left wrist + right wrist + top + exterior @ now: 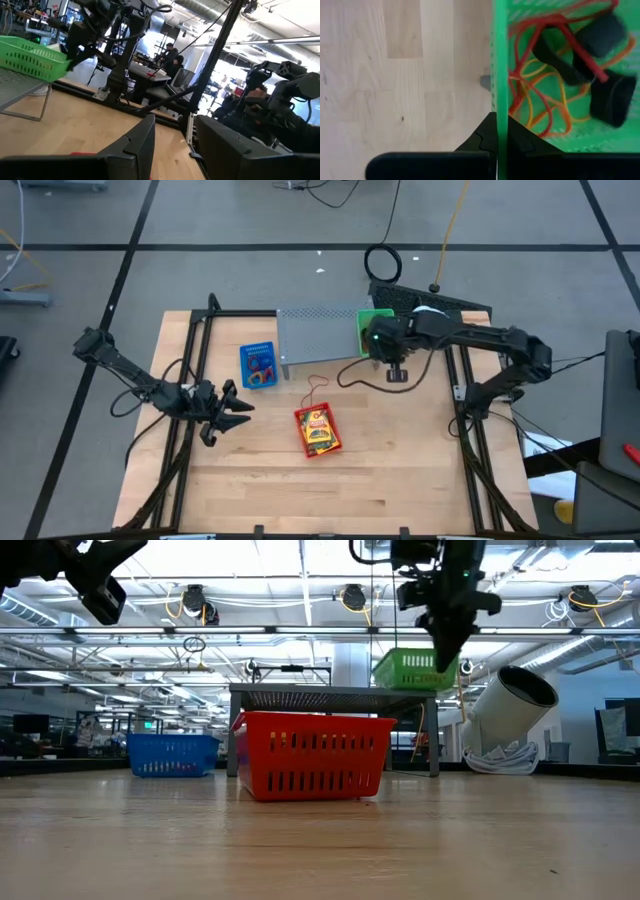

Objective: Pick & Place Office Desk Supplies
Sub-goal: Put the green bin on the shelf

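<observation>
A green basket with red and orange rubber bands and black clips is at the right end of the grey perforated shelf. My right gripper is shut on its side wall, pointing steeply down. A red basket with yellow packets rests on the table's middle. A blue basket stands left of the shelf. My left gripper hangs open over the table's left side, holding nothing. My right gripper pinches the green basket's side wall at its rim, one finger inside the basket and one outside. The fingers come from above, slanting down. The basket hangs slightly tilted at the shelf's top; whether it rests there I cannot tell.
A white round device lies behind the table's far right. Black frame rails run along both table sides. A black cable on my right arm loops above the wood near the shelf. Bare wood lies along the near edge.
</observation>
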You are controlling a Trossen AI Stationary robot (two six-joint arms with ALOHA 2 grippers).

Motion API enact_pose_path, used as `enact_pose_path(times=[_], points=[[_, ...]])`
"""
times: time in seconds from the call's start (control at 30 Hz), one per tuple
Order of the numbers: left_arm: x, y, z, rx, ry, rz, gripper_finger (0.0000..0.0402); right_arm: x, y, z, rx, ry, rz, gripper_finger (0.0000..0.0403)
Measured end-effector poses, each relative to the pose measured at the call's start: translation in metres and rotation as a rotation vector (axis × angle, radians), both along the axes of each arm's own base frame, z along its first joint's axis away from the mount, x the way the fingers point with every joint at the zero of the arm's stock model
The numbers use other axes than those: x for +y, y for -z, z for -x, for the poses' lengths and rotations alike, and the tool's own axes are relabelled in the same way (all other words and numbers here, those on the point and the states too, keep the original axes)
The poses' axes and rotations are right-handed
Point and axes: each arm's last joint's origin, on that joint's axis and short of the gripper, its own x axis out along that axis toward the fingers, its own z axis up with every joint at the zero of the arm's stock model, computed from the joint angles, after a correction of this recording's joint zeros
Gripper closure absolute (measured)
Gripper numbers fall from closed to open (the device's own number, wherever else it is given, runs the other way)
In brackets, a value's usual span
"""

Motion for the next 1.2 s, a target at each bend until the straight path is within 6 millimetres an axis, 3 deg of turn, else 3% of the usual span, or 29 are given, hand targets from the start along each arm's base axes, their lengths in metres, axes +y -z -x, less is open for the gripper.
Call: enact_pose_path(times=[0.23, 1.2], points=[[0.0, 0.001, 0.0, 0.005, 0.0, -0.002, 0.0247, -0.007, -0.013, -0.019, -0.039, -0.031, 0.018, 0.0403], [0.0, 0.001, 0.0, 0.011, 0.004, 0.005, 0.0247, -0.016, -0.018, -0.023, -0.13, -0.059, -0.008, 0.0403]])
